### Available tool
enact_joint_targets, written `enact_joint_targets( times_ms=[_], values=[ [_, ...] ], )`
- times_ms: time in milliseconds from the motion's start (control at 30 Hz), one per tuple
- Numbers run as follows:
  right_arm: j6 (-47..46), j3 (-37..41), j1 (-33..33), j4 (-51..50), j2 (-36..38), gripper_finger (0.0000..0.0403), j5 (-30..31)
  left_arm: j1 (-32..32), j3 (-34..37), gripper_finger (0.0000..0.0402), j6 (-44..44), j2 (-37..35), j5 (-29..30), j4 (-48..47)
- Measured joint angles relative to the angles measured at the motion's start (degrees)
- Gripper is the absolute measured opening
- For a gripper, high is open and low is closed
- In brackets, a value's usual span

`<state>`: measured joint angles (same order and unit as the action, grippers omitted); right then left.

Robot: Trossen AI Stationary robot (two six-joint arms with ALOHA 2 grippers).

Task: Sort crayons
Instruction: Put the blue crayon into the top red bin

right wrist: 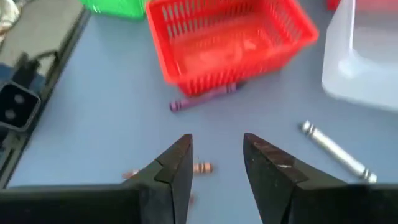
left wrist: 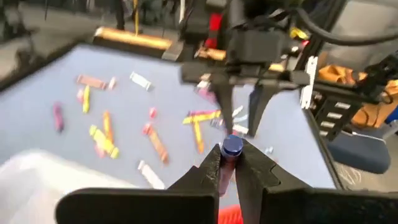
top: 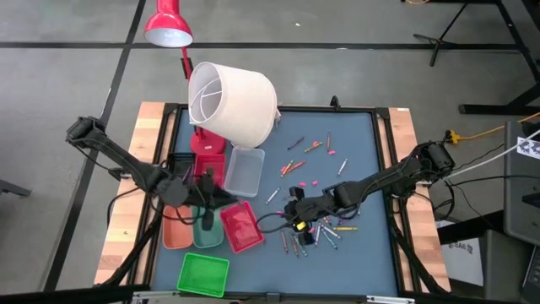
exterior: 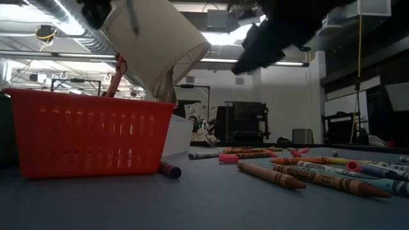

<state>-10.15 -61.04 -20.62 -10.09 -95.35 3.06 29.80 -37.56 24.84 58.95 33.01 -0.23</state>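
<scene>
My left gripper is above the trays at the table's left and is shut on a blue crayon. My right gripper is open and empty, low over the mat near the table's middle, facing the red basket. A purple crayon lies on the mat against the basket's side; it also shows in the low view. A grey crayon and a brown one lie near my right fingers. Several more crayons lie in a heap on the mat. My left gripper pinches the blue crayon between its two fingers. The crayon lies along the fingers, and its blue end sticks out past the fingertips. It is lifted clear of the table. Part of the rest of the crayon shows between the fingers.
Orange, teal and green trays stand at the near left, a clear tray and a red one behind them. A white lampshade overhangs the far left. More crayons lie scattered farther back.
</scene>
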Motion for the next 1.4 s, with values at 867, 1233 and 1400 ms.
enact_joint_targets(
  times_ms=[867, 1233, 1400],
  values=[
    [-0.5, 0.8, 0.0, -0.3, 0.0, 0.0140, -0.1, -8.5, 0.0, 0.0013, 50.2, -5.9, -1.2, -53.2],
    [-0.5, 0.8, 0.0, -0.8, 0.0, 0.0140, -6.9, -11.0, 0.0, 0.0024, 49.4, -0.7, -2.1, -53.2],
    [-2.5, 0.8, -1.0, -3.1, 0.0, 0.0140, -10.9, -11.7, 0.0, 0.0026, 49.1, 0.8, -2.1, -53.2]
  ],
)
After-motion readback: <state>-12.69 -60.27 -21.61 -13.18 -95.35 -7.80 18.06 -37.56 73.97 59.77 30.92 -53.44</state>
